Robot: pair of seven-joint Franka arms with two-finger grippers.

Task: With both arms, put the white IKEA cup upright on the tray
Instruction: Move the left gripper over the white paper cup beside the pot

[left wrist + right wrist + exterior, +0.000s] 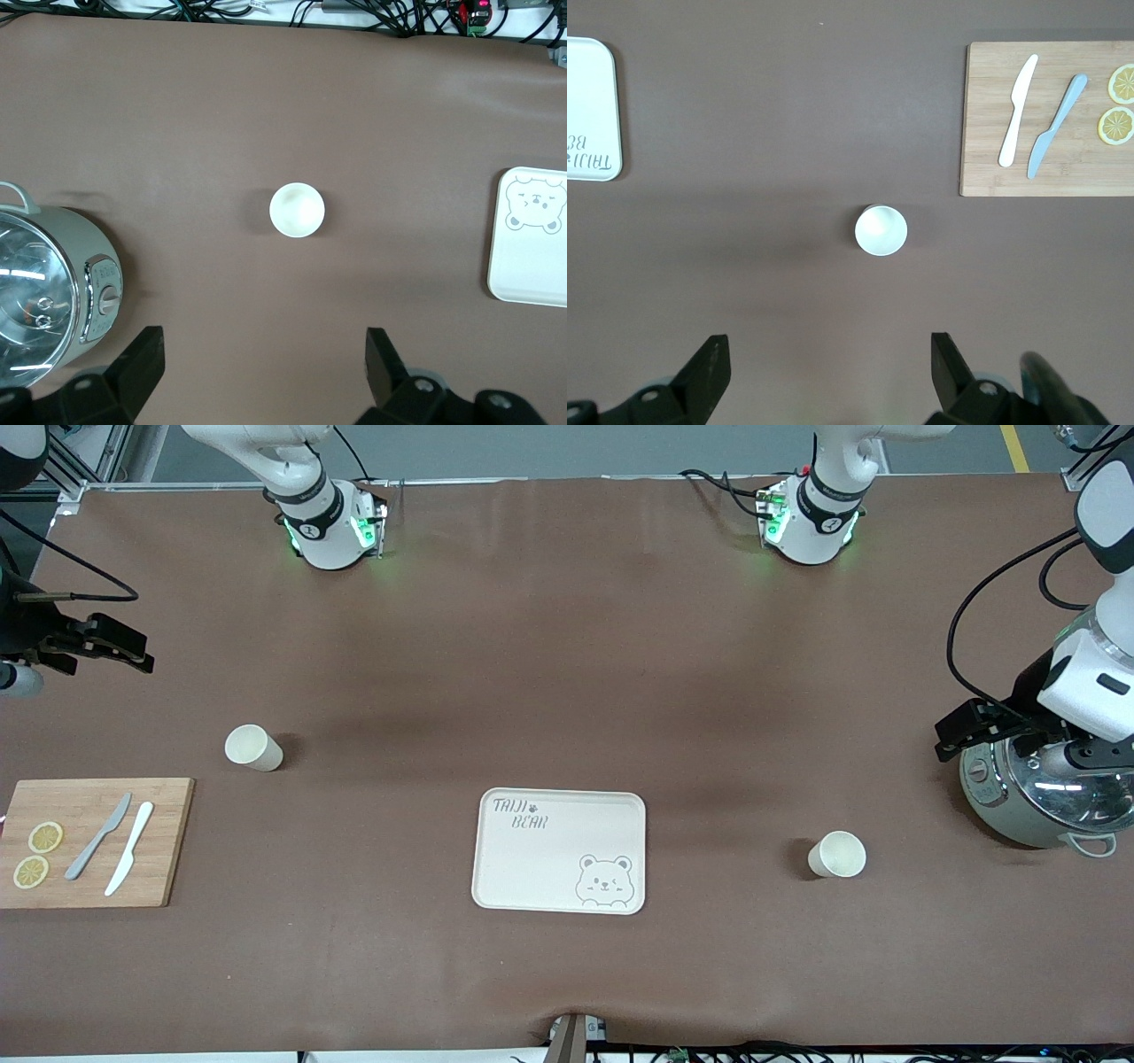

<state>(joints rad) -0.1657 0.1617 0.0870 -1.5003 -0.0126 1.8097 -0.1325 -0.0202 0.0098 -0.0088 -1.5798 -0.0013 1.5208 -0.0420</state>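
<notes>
The brown table [567, 646] has two white cups. One cup [837, 855] stands under the wide-open, empty left gripper [266, 363]; the other cup [252, 747] under the wide-open, empty right gripper [830, 372].

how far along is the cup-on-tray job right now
Nothing is done yet: the tray holds no cup. Nothing is in hand: the left gripper hangs open over the table beside the cooker, the right gripper open over bare table. Both white cups stand upright on the table, left to move.
</notes>
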